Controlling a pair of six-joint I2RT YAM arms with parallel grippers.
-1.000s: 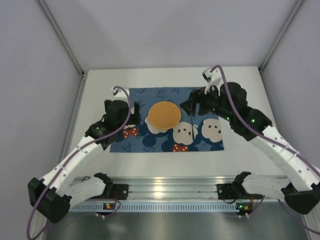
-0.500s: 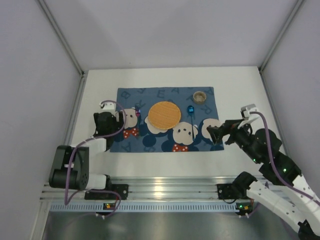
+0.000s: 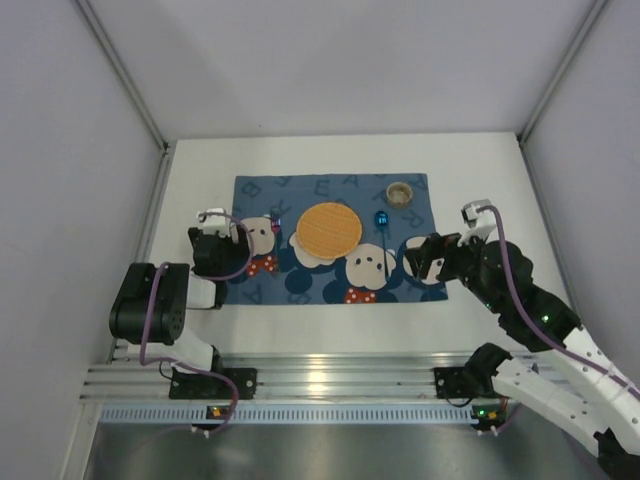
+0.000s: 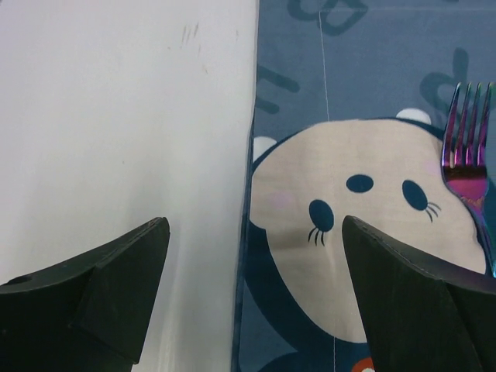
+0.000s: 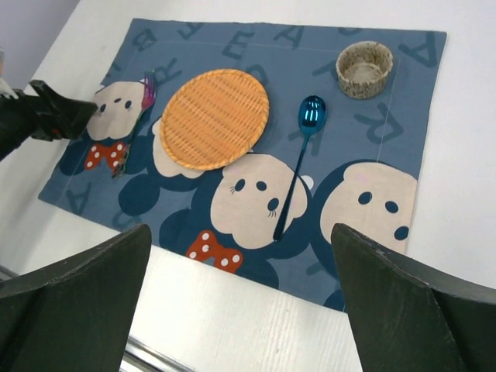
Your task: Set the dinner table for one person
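Note:
On the white dinner table (image 3: 480, 180) lies a blue mouse-print placemat (image 3: 330, 285). On the mat are an orange woven plate (image 3: 327, 229), an iridescent fork (image 3: 276, 222) left of it, a blue spoon (image 3: 380, 220) right of it and a small speckled cup (image 3: 401, 192) at the far right corner. My left gripper (image 3: 238, 250) is open and empty, low over the mat's left edge (image 4: 249, 232), with the fork (image 4: 465, 155) to its right. My right gripper (image 3: 415, 258) is open and empty, raised over the mat's near right part (image 5: 240, 230). It looks at the plate (image 5: 215, 118), spoon (image 5: 298, 163) and cup (image 5: 364, 68).
Grey walls stand close on the left, right and back of the table. A metal rail (image 3: 330, 375) with the arm bases runs along the near edge. Bare white tabletop (image 5: 232, 310) lies between mat and rail. The left finger (image 5: 46, 116) shows in the right wrist view.
Both arms have drawn back toward their bases. The right gripper left the cup and spoon area, which now shows uncovered. The left arm folded in beside the mat's left edge.

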